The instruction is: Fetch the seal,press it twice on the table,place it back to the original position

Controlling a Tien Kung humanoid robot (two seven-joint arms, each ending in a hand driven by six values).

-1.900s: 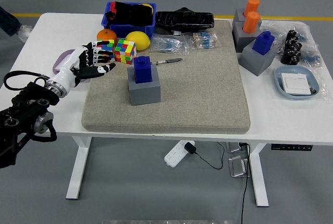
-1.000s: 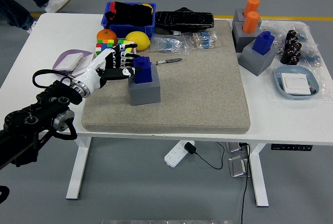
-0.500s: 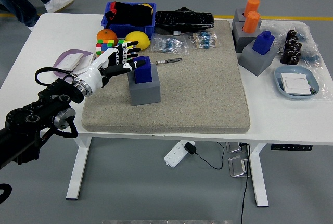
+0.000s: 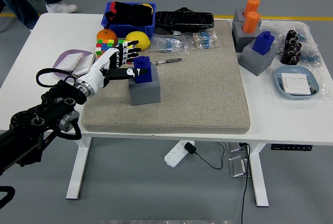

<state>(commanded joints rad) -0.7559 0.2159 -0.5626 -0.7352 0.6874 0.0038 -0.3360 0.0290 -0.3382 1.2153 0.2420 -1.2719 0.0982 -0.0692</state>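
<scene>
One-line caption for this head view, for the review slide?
Left robot hand, fingers spread, reaches the blue seal standing in its grey holder on the beige mat; not yet grasped.

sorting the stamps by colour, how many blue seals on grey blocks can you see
2. One blue seal sits in a grey block on the mat's left, the left hand beside it. The second blue seal sits in a tilted grey block near the right edge.

A: Seal is set on a block, left part of the mat. Left hand is placed just left of it.
B: Behind them a pen is laid; a bin sits at the table's far edge.
</scene>
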